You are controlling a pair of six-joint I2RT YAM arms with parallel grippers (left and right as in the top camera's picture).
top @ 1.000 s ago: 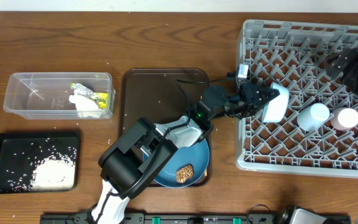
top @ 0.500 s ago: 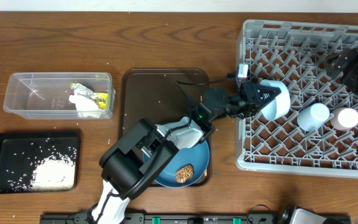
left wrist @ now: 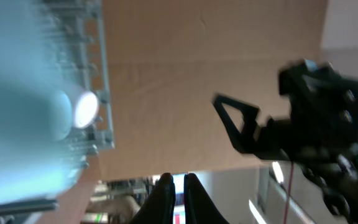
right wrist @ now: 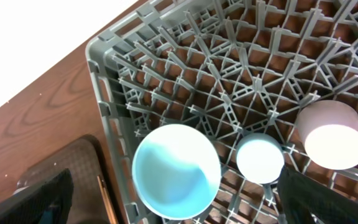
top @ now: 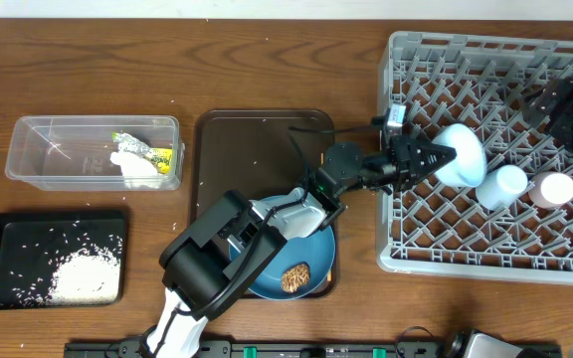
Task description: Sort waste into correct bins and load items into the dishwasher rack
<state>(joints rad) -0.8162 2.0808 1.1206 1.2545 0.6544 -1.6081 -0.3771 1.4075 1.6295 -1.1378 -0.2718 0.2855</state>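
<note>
Where the left arm rises from the near edge of the table [top: 267, 60], a large blue round plate [top: 318, 251] lies under it on the near end of a dark brown serving tray [top: 247, 149]. A small brown lumpy food piece [top: 296, 276] rests on the plate's near side. Off to the left, a shallow black tray [top: 8, 249] holds a heap of loose white rice [top: 83, 273] at its right end, with stray grains across the rest of its floor. Just beyond it stands a clear plastic tub [top: 58, 149]. At the tub's right end are a crumpled white tissue [top: 132, 167] and a yellow-green wrapper [top: 152, 152]. The left arm stretches to the right over the tray and across the wall of the grey dishwasher rack [top: 485, 261]. There the left gripper [top: 446, 156] meets the left edge of a small bowl [top: 468, 154]. The left wrist view is blurred, but it shows the fingertips [left wrist: 164, 190] drawn to a narrow slit. In the overhead view the tips sit on the bowl's edge, so the gripper appears closed on the rim. The bowl is inside the rack, left of centre, tipped on its side over the lattice floor and pale blue within. It touches a light blue cup [top: 502, 185] just to its right. A pink cup [top: 554, 189] stands just beside that one, also on the rack floor. Farther back, over the rack's far right corner, hangs the right gripper [top: 557, 102]. Its fingers [right wrist: 33, 199] are spread to the lower corners of the right wrist view, with nothing held between them.
</note>
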